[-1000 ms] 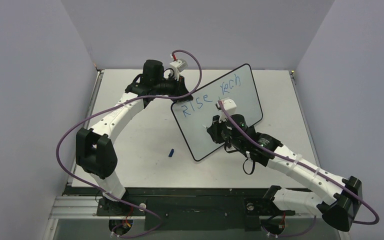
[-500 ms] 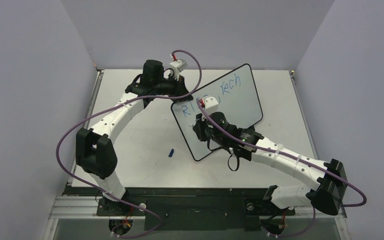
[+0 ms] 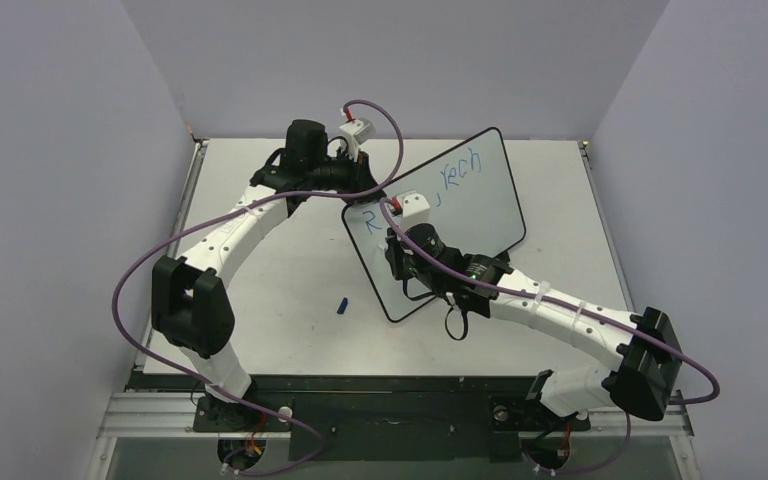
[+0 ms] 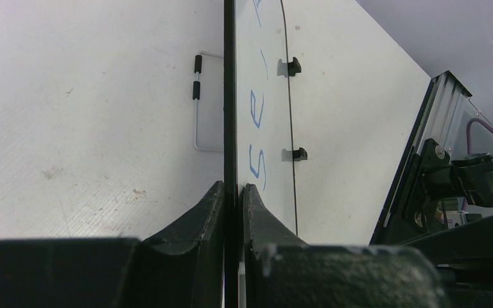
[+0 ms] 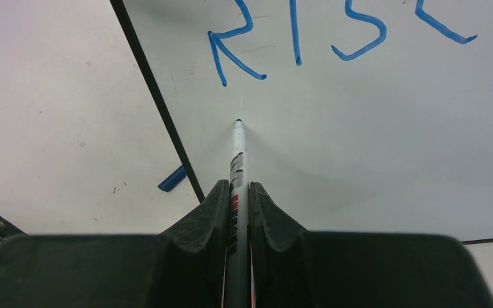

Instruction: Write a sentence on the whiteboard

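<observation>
The whiteboard (image 3: 480, 205) stands tilted on the table, black-framed, with my left gripper (image 3: 358, 196) shut on its upper left edge. In the left wrist view the whiteboard (image 4: 230, 96) is edge-on between the pads of the left gripper (image 4: 233, 189). The sentence reads "RISE" (image 5: 295, 32) in blue, with "tech" (image 3: 460, 172) further right. My right gripper (image 5: 238, 186) is shut on a white marker (image 5: 237, 160), whose tip sits just below the "R" at the board surface; whether it touches is unclear. From above, the right gripper (image 3: 398, 256) covers most of "RISE".
A blue marker cap (image 3: 342, 305) lies on the table left of the board's lower corner, and the cap (image 5: 172, 178) also shows in the right wrist view. A wire stand (image 4: 197, 102) sticks out behind the board. Purple walls close three sides.
My right arm has shifted a little left across the board with the marker, to under the "R". The left arm and the board have stayed put.
</observation>
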You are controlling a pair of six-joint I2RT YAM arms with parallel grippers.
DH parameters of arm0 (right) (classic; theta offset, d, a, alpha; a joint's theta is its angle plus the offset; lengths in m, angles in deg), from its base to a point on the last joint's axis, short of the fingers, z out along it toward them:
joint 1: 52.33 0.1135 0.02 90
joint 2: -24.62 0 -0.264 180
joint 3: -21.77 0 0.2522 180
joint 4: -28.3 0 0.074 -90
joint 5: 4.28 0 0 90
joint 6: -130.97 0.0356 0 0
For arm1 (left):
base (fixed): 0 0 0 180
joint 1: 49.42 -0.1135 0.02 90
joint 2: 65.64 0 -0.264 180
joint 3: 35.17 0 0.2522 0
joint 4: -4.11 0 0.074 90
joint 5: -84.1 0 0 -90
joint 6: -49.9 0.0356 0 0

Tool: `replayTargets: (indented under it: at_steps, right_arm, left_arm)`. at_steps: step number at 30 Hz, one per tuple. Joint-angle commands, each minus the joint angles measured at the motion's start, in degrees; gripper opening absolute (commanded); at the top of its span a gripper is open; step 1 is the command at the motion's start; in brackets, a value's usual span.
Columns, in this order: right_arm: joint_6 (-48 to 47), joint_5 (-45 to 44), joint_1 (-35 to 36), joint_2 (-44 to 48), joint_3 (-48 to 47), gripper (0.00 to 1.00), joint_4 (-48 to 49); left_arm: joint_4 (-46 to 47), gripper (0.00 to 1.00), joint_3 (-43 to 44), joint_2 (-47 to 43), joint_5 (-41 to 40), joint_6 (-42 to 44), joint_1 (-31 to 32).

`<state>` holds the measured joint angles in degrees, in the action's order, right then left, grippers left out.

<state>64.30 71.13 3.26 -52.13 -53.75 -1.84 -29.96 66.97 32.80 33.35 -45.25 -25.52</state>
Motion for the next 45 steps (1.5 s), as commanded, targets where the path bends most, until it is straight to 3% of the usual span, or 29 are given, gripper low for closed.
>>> replayTargets:
  at_steps: [1, 24, 45]
  right_arm:
    - [0.7, -2.1, 0.3, -0.7, -1.6, 0.00, 1.5]
    - [4.7, -3.4, 3.9, 1.9, 7.1, 0.00, -0.8]
    - [1.9, -5.9, 4.1, -1.8, -0.9, 0.00, -1.8]
  left_arm:
    - [5.3, 0.00, 0.2, -3.6, -1.5, 3.7, -0.1]
    - [5.3, 0.00, 0.4, -3.7, -1.5, 3.7, -0.1]
    - [5.2, 0.00, 0.3, -3.8, -1.4, 3.7, -0.1]
